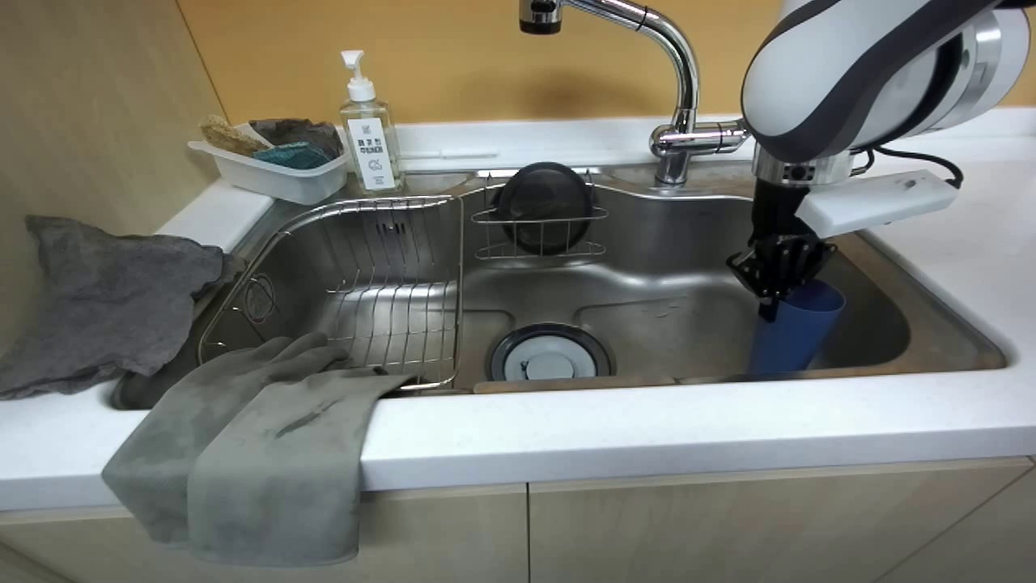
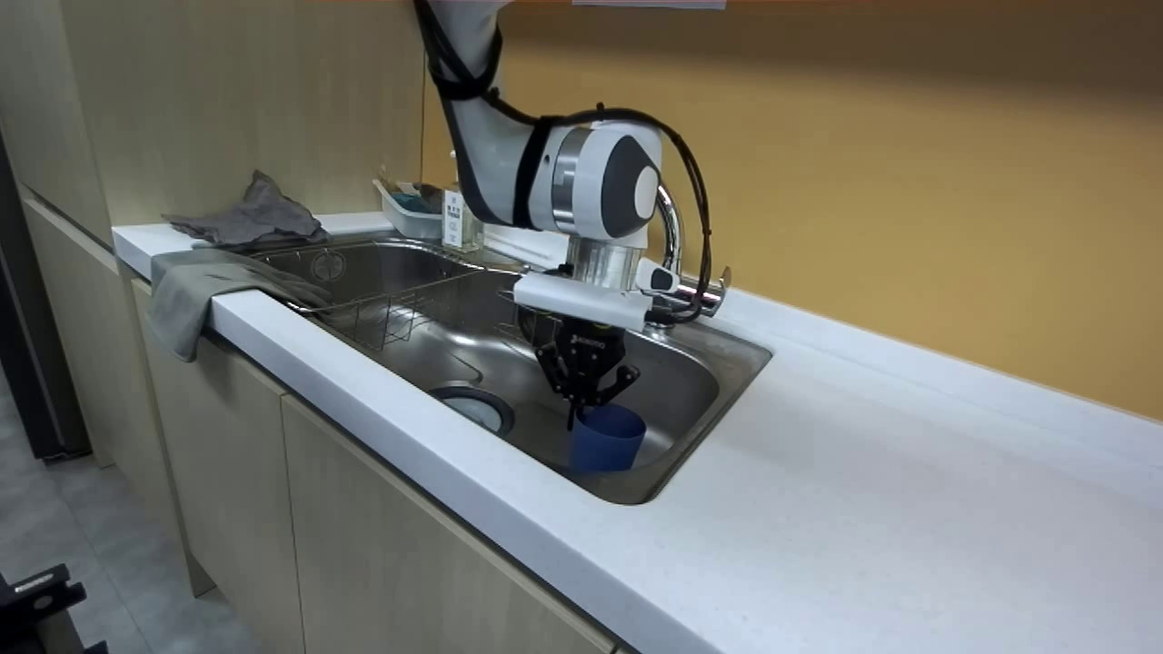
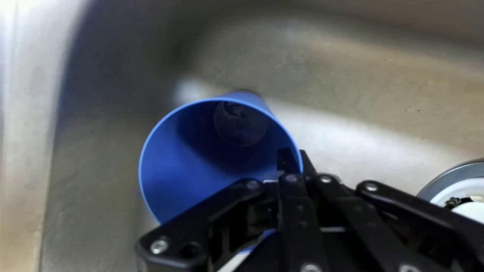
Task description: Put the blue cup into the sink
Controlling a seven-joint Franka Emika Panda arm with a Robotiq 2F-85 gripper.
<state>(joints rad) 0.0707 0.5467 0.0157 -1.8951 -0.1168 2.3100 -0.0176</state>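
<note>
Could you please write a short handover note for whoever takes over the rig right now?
Gripper: shut on the blue cup at its rim.
Position: the blue cup is inside the sink; whether its base touches the floor isn't visible.
Done: gripped and within the sink.
Left: probably lower it if needed, open, and withdraw upward.
</note>
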